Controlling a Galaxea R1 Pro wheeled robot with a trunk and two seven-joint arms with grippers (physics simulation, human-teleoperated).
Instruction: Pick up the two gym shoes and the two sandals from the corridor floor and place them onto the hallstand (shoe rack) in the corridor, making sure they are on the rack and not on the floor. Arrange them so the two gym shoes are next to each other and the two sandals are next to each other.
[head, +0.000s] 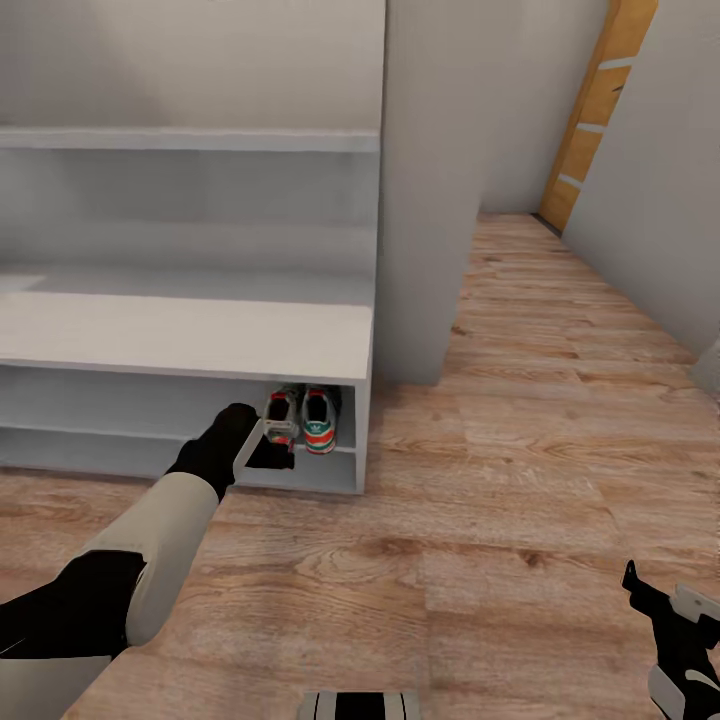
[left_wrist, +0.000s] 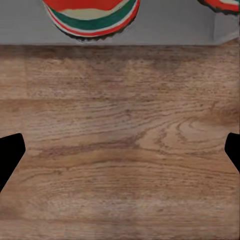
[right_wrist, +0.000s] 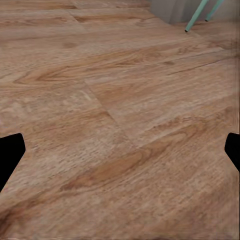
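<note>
Your left gripper (head: 268, 452) sits at the front edge of the hallstand (head: 190, 335), just before its lower right compartment, jaws apart and holding nothing — in the left wrist view both fingertips (left_wrist: 11, 152) stand wide with bare corridor floor (left_wrist: 120, 150) between them. The two gym shoes (head: 303, 418) stand side by side on the lower shelf at the rack's right end, red-orange heels facing you; one heel (left_wrist: 91, 17) lies just beyond your left gripper. Your right gripper (head: 668, 610) hangs low at the near right, well apart from the rack, jaws likewise spread over bare planks. Two thin teal legs (right_wrist: 202, 14) stand beyond it.
</note>
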